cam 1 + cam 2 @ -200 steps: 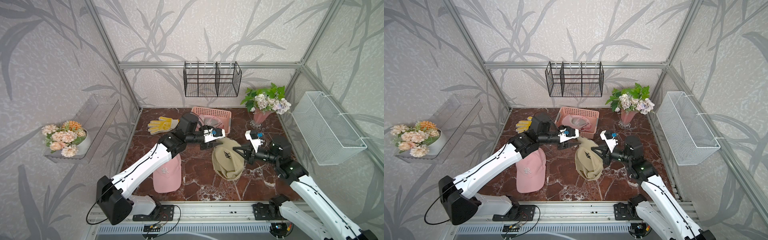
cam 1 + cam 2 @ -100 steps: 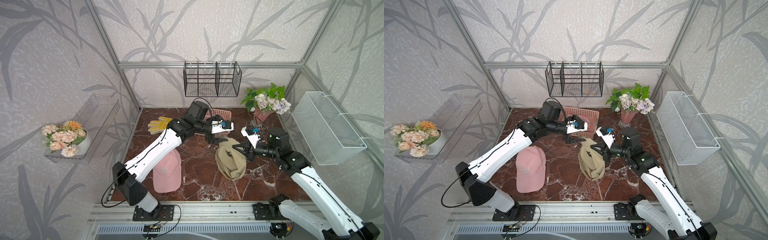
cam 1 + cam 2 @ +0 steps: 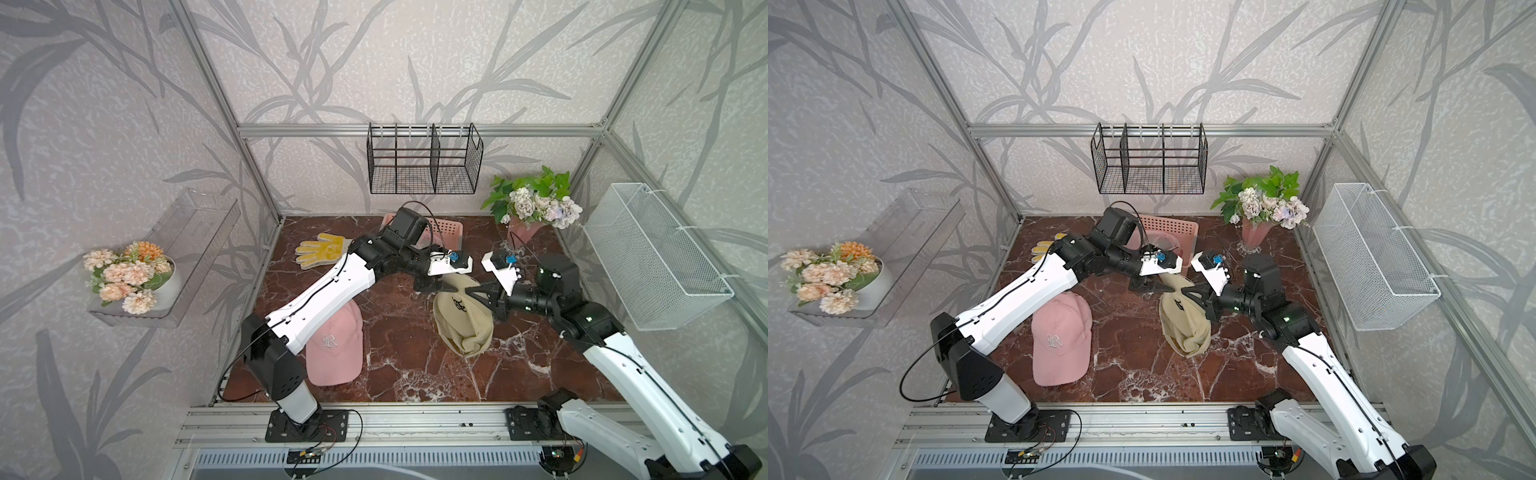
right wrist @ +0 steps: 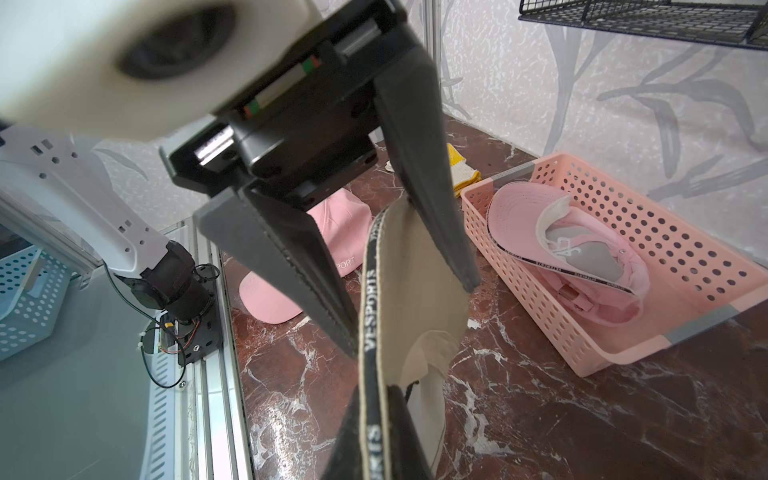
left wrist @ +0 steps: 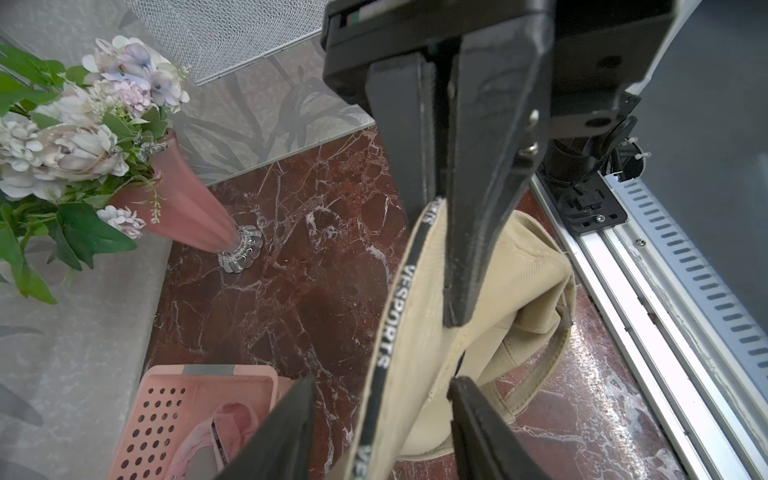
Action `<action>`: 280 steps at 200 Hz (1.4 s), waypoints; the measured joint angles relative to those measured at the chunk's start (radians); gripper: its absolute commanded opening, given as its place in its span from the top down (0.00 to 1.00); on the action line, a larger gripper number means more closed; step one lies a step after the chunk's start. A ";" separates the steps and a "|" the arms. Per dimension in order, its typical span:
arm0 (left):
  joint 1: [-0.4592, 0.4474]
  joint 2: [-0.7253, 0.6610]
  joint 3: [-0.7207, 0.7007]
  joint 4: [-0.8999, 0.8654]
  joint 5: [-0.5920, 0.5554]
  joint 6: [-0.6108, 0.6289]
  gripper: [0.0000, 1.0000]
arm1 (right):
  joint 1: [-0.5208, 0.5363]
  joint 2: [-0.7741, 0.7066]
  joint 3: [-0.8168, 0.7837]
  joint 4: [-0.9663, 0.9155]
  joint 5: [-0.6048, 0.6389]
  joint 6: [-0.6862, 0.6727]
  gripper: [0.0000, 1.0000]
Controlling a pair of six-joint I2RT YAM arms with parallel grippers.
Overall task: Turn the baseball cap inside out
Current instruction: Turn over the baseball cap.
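Here's the beige cap [image 3: 462,322], dangling limp over the middle of the marble tabletop [image 3: 399,349]. The right gripper [image 3: 471,292] is pinched tight on its lettered brim edge, while the left gripper [image 4: 411,320] straddles that same rim, jaws apart. It looks like light, floppy cloth with only the brim stiff, so I'd grab the band edge and push the crown through.

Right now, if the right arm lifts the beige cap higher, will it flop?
Likely floppy: the beige cap hangs creased and slumped from the right gripper, which pinches only its edge. Probably light, since that small pinch holds its upper part up. Its printed brim edge seems firmer: it runs in a smooth curve.
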 measured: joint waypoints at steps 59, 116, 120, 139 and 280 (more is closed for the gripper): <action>0.002 0.000 -0.029 0.036 0.003 0.000 0.77 | 0.000 -0.001 -0.014 0.003 0.014 0.028 1.00; 0.002 -0.006 -0.055 0.002 0.008 -0.040 1.00 | -0.013 -0.015 -0.095 0.115 0.074 0.040 0.64; 0.003 -0.007 -0.059 0.004 0.006 -0.047 1.00 | -0.014 -0.018 -0.103 0.129 0.077 0.045 0.61; 0.012 -0.028 -0.099 0.040 0.010 -0.089 1.00 | -0.023 -0.033 -0.152 0.212 0.084 0.074 0.55; 0.143 -0.262 -0.403 0.491 0.104 -0.550 1.00 | -0.097 -0.129 -0.270 0.388 0.229 0.196 0.65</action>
